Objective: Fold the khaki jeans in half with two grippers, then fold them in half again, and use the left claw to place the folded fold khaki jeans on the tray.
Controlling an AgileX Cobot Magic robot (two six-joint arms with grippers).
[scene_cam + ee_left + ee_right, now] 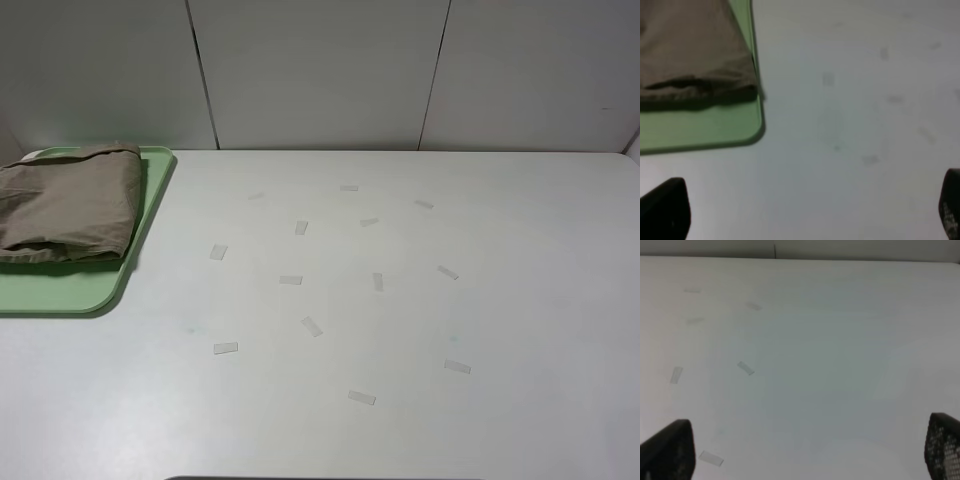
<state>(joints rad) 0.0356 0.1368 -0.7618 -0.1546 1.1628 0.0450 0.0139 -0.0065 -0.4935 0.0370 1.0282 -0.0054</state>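
Khaki jeans [68, 203] lie folded into a thick bundle on the tray [60, 288], at the far left of the high view, close to the back wall. Bundle covers the rear part of the tray; front strip of green left bare. Its right edge sits along the tray's right rim, a fold of cloth slightly over it in the left wrist view.

White table [400, 300]: widest surface in view, matte, runs to the grey panelled wall [320, 70] behind. Tray sits on its left rear part and is cut off by the left edge of the high view.

Small clear tape strips [311, 326] scattered flat across the middle of the table, well apart from one another and from the tray.

Left claw [805, 210]: only two dark fingertips [665, 210] show at the corners of its wrist view, set wide apart, nothing between them, bare table below. Tray corner and cloth lie beyond, not touching.

Right gripper [805, 450]: fingertips likewise spread wide, holding nothing, over bare table with tape strips nearby.

Neither arm appears in the high view.
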